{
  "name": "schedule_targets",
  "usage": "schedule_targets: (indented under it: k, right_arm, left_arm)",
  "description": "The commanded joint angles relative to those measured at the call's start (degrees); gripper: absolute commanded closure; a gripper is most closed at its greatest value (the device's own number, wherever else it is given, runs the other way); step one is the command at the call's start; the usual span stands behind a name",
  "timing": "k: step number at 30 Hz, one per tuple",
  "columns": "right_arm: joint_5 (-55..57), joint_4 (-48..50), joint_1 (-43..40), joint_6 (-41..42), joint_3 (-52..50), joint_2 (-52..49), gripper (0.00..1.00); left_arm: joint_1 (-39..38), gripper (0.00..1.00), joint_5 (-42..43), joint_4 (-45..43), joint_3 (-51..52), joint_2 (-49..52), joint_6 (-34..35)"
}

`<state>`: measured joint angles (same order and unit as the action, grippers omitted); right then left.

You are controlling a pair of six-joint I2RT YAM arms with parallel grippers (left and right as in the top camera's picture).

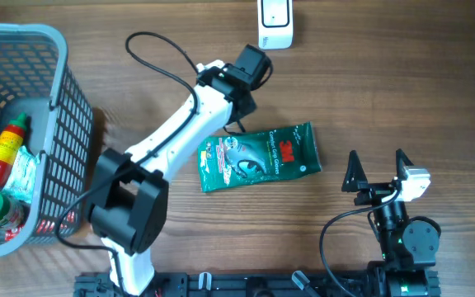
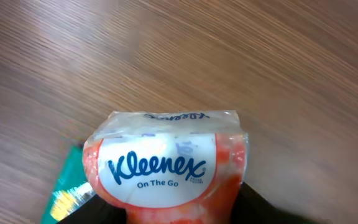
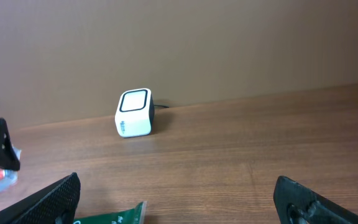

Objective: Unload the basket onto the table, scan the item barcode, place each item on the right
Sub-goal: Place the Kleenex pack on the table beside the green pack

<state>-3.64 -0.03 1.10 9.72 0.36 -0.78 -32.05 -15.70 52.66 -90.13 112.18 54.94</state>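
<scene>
Kleenex pack [image 2: 166, 165] sits at the bottom centre of the left wrist view, clamped in the half-closed left gripper [image 2: 174, 214] above the table [image 1: 402, 82]. Its logo face is turned to the camera and its long axis runs across the grip. Just to its right a green glove packet [image 1: 258, 157] lies flat, with the white scanner [image 1: 275, 25] beyond. Farther right, the right gripper [image 1: 376, 163] gapes wide and holds nothing.

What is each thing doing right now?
Left gripper: shut on Kleenex pack
Right gripper: open, empty
Kleenex pack: held, label facing wrist camera
Green pack: lying flat on table
Scanner: standing on table
Basket: upright, holding bottles
</scene>
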Motion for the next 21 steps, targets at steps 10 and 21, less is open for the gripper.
schedule_targets:
  k: [10,21]
  right_arm:
    - [-0.6,0.2,0.3,-0.7,-0.1,0.2,0.0]
    - [-0.6,0.2,0.3,-0.7,-0.1,0.2,0.0]
  left_arm:
    - [6.4,0.48,1.8,5.5,0.3,5.7,-0.7]
    - [8.7,0.36,0.9,9.6,0.0,-5.7,-3.2]
